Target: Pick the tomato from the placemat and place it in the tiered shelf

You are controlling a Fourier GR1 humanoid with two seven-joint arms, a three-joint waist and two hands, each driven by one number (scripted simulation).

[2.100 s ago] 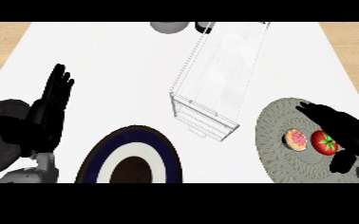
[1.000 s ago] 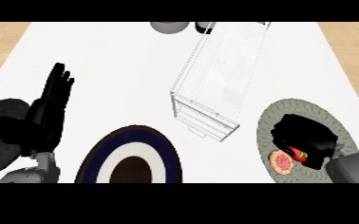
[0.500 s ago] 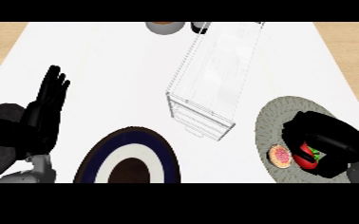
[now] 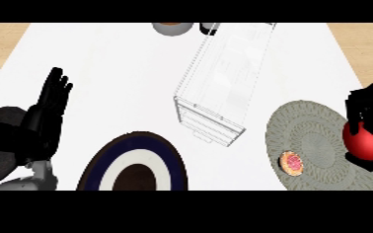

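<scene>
While the left robot hand [image 4: 50, 109] rests open at about nine o'clock on the bench [image 4: 116, 69], fingers straight and holding nothing, the work sits at the far side. Next comes a dark-rimmed plate [image 4: 98, 165] at seven o'clock, then the clear tiered shelf [image 4: 222, 86] running from the centre toward one o'clock, with nothing red visible in it. At four o'clock lies the round grey placemat [image 4: 310, 133], a small pinkish item [image 4: 292, 162] on its near part. At three o'clock, the right robot hand [image 4: 358, 109] curls over the tomato [image 4: 359, 142], seemingly gripping it, though the edge cuts off much of both. Judging from this, the pick looks done; carrying it to the shelf and releasing it remain.
</scene>
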